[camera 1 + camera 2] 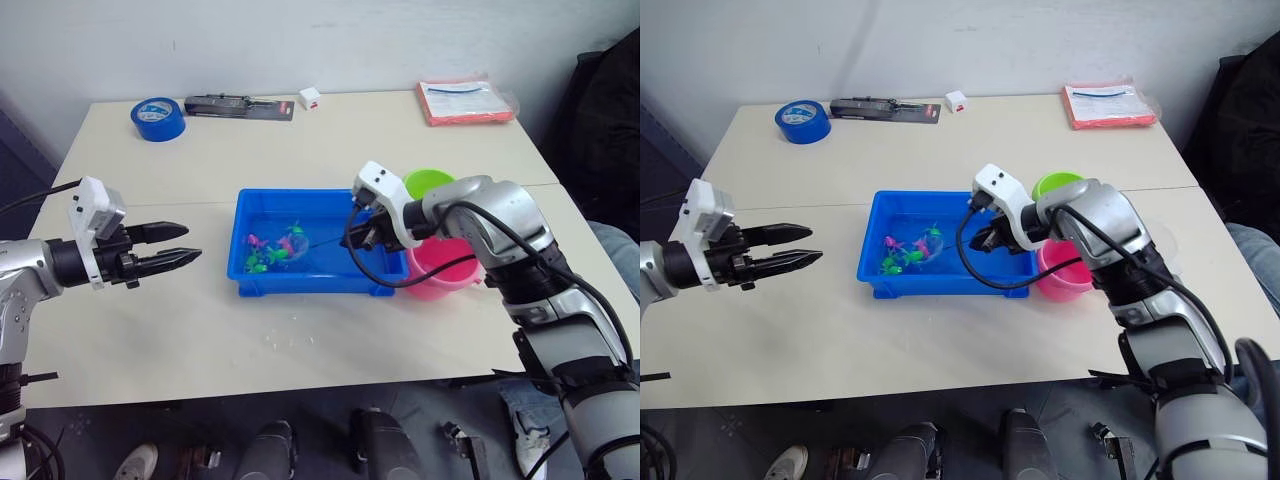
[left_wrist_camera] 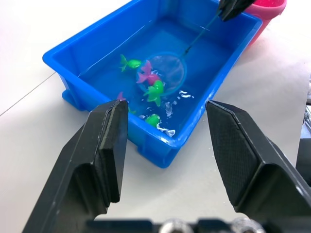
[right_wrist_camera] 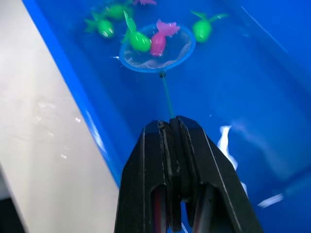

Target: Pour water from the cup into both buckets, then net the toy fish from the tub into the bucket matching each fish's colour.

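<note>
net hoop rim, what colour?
Light blue; the net rim shows best in the right wrist view.

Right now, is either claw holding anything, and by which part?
The right claw grips the net by the end of its thin handle, hoop down in the tub. The left claw is open, holding nothing.

Light: I see bright, even room light | Glare: white glints on the water in the tub (image 2: 160, 145), sheen on the table (image 1: 300, 150) beside it | Shadows: soft beneath the tub | Focus: right gripper (image 3: 171, 127) blurred up close.
</note>
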